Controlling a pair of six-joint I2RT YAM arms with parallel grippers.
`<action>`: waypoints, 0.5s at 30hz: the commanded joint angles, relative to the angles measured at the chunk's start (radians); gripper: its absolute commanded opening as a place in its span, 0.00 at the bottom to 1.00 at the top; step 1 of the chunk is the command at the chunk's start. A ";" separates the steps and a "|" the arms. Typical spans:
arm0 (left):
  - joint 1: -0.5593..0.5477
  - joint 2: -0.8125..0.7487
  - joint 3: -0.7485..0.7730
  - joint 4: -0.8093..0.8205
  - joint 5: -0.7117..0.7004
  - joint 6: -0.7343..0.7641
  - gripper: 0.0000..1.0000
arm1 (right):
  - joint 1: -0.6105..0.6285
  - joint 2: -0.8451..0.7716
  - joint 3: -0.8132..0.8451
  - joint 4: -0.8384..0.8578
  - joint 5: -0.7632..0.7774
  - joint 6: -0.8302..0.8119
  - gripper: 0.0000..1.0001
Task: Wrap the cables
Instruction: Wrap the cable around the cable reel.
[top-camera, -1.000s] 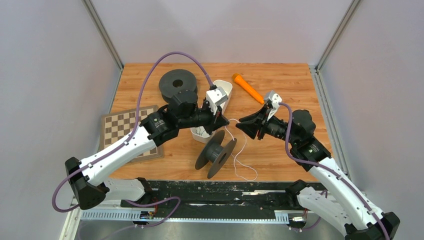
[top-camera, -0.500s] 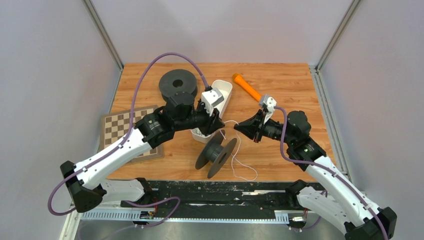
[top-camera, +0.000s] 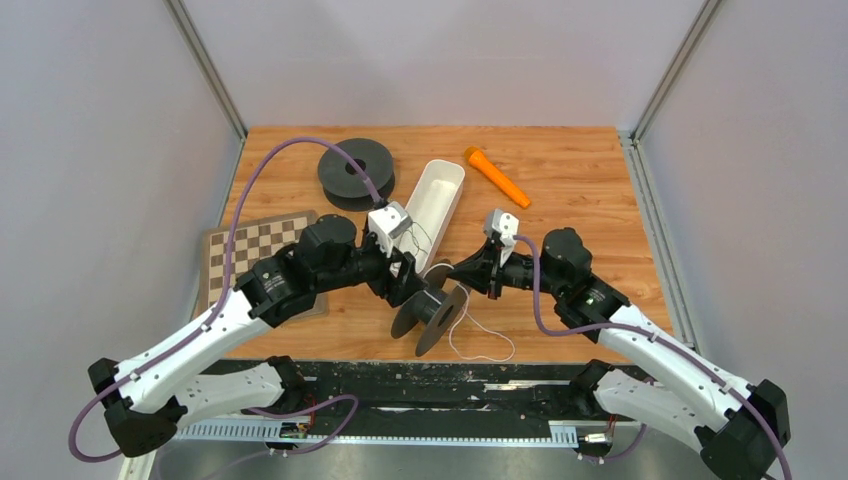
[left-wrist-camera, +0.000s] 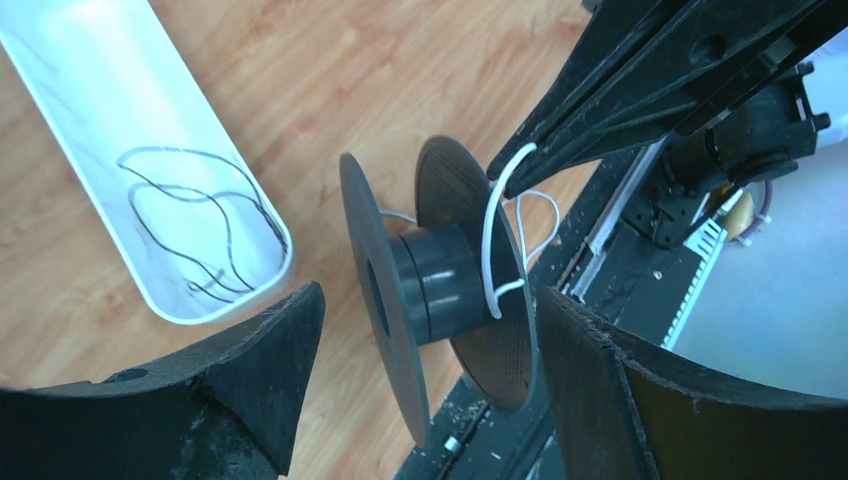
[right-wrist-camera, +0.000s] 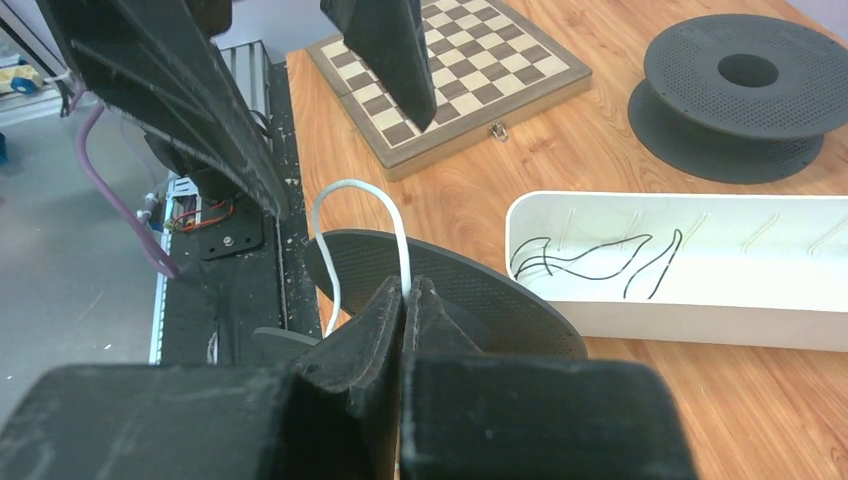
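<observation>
the black spool (top-camera: 432, 312) stands on its rims on the wooden table (top-camera: 570, 150), and everything below is placed from it.

the right gripper (top-camera: 453, 272) comes at the spool from the right, its tip just over the spool's right-hand flange. its fingers (right-wrist-camera: 385, 300) are pressed together, pinching the white cable (left-wrist-camera: 490, 225). from the pinch the cable arches up in a short loop. it then drops past the flange edge to the spool's core, where the left wrist view shows it touching the hub. more of the same cable lies slack on the table in a loose loop on the near side of the spool, toward the right.

the left gripper (left-wrist-camera: 430, 315) is at the spool's left side with its fingers spread wide apart. it holds nothing, and in its own wrist view the spool sits in the gap between the two fingers. whether either finger touches a flange cannot be told.

the dark cable (left-wrist-camera: 190, 215) lies in loose curls inside the white oblong tray (top-camera: 448, 167). the tray lies just beyond the spool, one end near it and the other angled away.

a second black spool (top-camera: 355, 170) lies flat well beyond and to the left of the standing one. a folded chessboard (top-camera: 240, 250) is to the left of the standing spool, under the left arm. an orange pen-shaped object (top-camera: 497, 177) lies beyond it and to the right, near the tray's far end.
</observation>
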 joint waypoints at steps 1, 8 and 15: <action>0.000 -0.009 -0.060 0.064 0.039 -0.083 0.86 | 0.046 -0.004 -0.018 0.098 0.111 -0.030 0.00; 0.000 -0.024 -0.156 0.152 -0.053 -0.127 0.84 | 0.084 0.021 -0.033 0.106 0.149 -0.041 0.00; 0.000 0.005 -0.198 0.187 -0.098 -0.130 0.74 | 0.104 0.037 -0.054 0.108 0.186 -0.070 0.00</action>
